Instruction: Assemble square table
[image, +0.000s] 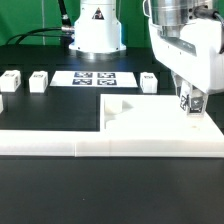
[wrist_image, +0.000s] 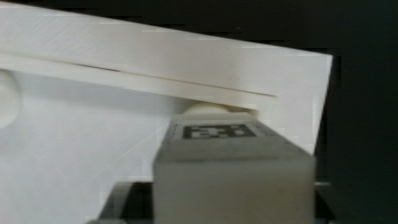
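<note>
At the slab's corner on the exterior view's right, I see the gripper (image: 190, 110) pointing straight down, its jaws clamped on a leg post (image: 189, 100). The post stands upright between the fingers with its black-and-white tag facing the exterior camera. In the wrist view the post runs away from the camera, tag at its far end. A small rounded white part sits just past that end, against the slab's surface near its edge. I cannot tell whether the post is seated in the slab.

The tabletop slab (image: 150, 120) lies flat on the black table (image: 60, 195), its near edge along the border rail (image: 60, 148). A small raised white feature shows near the slab's far corner on the exterior view's left. I cannot identify it.

Beyond the slab, one spare post (image: 148, 82) lies near the far edge. The marker board (image: 93, 77) lies flat to that post's left in the exterior view. A second spare post (image: 38, 80) and a third spare post (image: 10, 80) lie farther left, apart from each other. The robot base (image: 95, 30) stands behind the marker board.
</note>
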